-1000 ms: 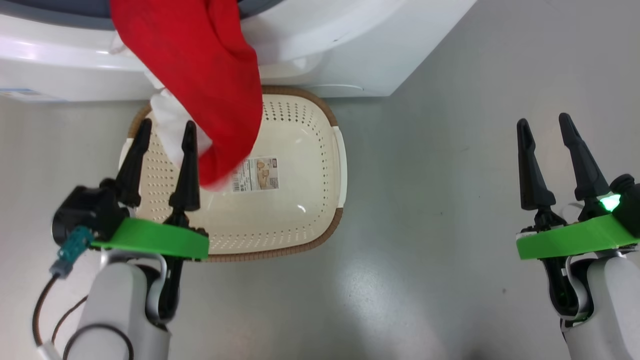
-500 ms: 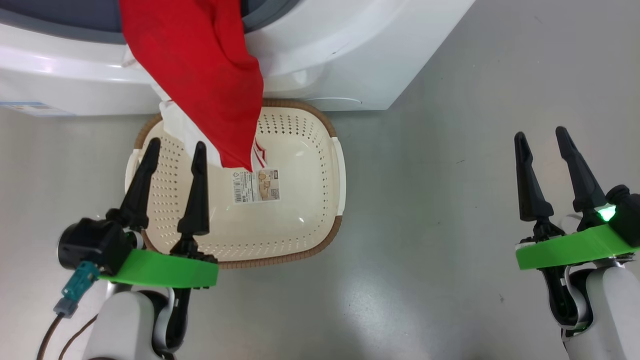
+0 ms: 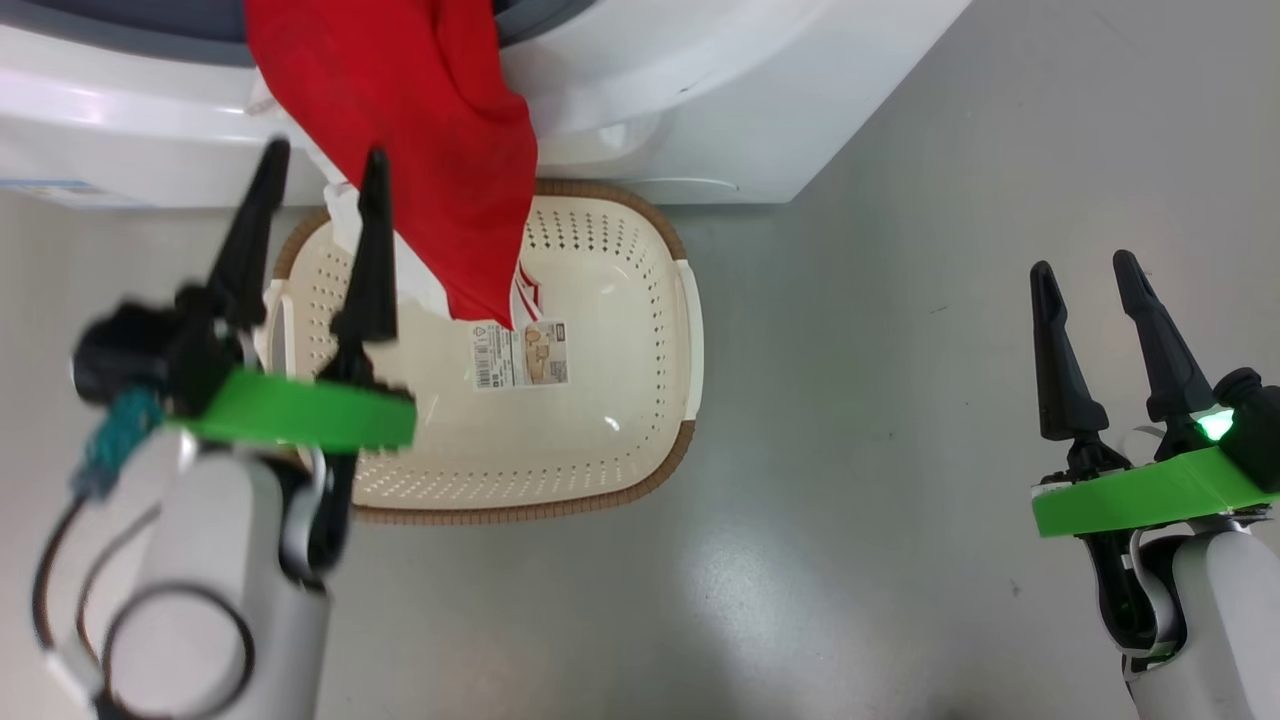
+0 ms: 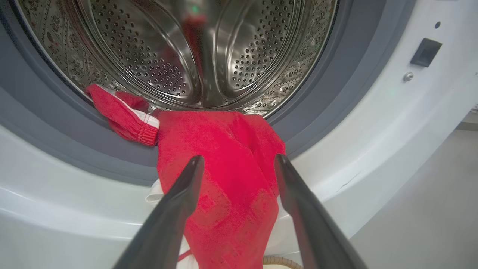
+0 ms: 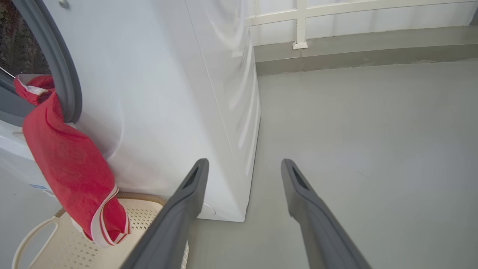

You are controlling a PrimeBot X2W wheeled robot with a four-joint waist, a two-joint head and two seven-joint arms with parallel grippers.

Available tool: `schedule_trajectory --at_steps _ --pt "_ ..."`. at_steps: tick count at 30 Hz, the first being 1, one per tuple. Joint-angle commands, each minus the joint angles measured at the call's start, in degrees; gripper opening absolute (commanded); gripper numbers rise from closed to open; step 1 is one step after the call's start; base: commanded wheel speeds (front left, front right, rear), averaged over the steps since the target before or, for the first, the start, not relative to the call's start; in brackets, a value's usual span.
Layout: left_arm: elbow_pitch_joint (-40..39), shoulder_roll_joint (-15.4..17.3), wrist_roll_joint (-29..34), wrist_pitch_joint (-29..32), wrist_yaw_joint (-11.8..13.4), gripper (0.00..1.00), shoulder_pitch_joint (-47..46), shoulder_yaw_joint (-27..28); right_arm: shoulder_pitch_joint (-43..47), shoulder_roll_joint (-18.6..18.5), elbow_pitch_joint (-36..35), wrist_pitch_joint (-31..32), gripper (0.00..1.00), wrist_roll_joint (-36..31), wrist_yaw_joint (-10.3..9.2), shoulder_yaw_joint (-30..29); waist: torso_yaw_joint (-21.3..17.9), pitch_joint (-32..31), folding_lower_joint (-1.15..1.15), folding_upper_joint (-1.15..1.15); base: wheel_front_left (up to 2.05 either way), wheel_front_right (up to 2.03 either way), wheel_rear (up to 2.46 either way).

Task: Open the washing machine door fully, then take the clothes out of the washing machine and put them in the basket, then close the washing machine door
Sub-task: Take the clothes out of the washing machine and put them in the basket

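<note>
**Red clothes hang from the drum mouth; both jaws released**

The left jaws stand spread wide and grasp nothing. In the left wrist view the clothes (image 4: 224,179) hang straight ahead of them, framed between the two fingers (image 4: 175,209). The fabric drapes out of the steel drum (image 4: 149,56), over the grey rubber ring (image 4: 48,127) and down the white front of the washing machine (image 4: 373,149). A red cuff with white trim lies on the ring, up and to the left of these jaws. Whether either finger touches the cloth cannot be told.

In the head view the left fingers (image 3: 245,250) rise over the left part of the basket (image 3: 690,310). The lower end of the clothes dangles over the basket just beside the inner finger. The basket stands on the floor (image 3: 900,500), close against the machine's foot.

The right jaws are likewise spread and empty, their fingers (image 3: 1055,350) well apart from the basket over the grey floor. In the right wrist view the machine's side lies ahead and left of them, with the clothes and basket farther left.
</note>
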Motion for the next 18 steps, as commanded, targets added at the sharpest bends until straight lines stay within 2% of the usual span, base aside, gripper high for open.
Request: schedule_trajectory --at_steps 1,8,18 --pt "0.15 2.12 0.27 -0.13 -0.26 1.00 -1.10 1.19 0.60 -0.06 -1.27 -0.37 1.00 -0.48 0.37 1.23 0.12 0.33 0.00 0.00 0.00 0.00 0.00" --pt "9.85 4.00 -0.31 5.22 -0.66 1.00 -13.91 -2.27 -0.26 -0.20 -1.36 -0.37 1.00 -0.43 0.37 1.70 0.56 1.87 0.00 0.00 0.00 0.00 0.00" --pt "21.30 4.00 -4.76 14.60 -0.85 1.00 -28.91 -5.76 -1.26 -0.10 -1.60 -0.37 1.00 -0.30 0.37 1.51 0.48 3.40 0.00 0.00 0.00 0.00 0.00"
